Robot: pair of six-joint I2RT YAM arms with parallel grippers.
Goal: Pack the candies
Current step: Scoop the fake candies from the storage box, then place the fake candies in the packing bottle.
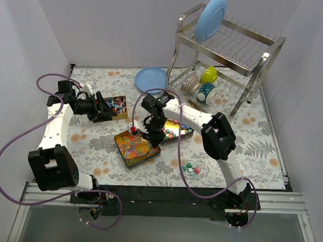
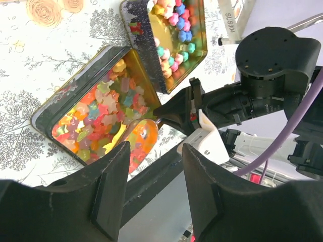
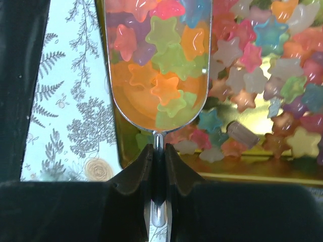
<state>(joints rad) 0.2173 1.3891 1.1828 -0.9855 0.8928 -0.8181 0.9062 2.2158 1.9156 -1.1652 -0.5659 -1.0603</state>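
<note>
My right gripper (image 1: 152, 135) is shut on the thin metal handle (image 3: 159, 166) of a scoop (image 3: 159, 60). The scoop is heaped with star-shaped candies in pink, green, orange and blue. It hangs over the near edge of an open gold tin (image 1: 119, 142) full of mixed candies (image 3: 262, 75). The scoop also shows in the left wrist view (image 2: 141, 141), over the same tin (image 2: 60, 106). A second open tin (image 1: 177, 130) of candies lies just behind, and shows in the left wrist view (image 2: 136, 30). My left gripper (image 1: 105, 112) is open and empty, its fingers (image 2: 113, 201) wide apart.
A third tin with colourful pieces (image 1: 117, 104) sits beside my left gripper. A small clear container of candies (image 1: 190, 168) lies front right. A blue plate (image 1: 151, 79) lies at the back. A metal dish rack (image 1: 234, 52) holds a blue plate (image 1: 211, 17) and cups (image 1: 207, 85).
</note>
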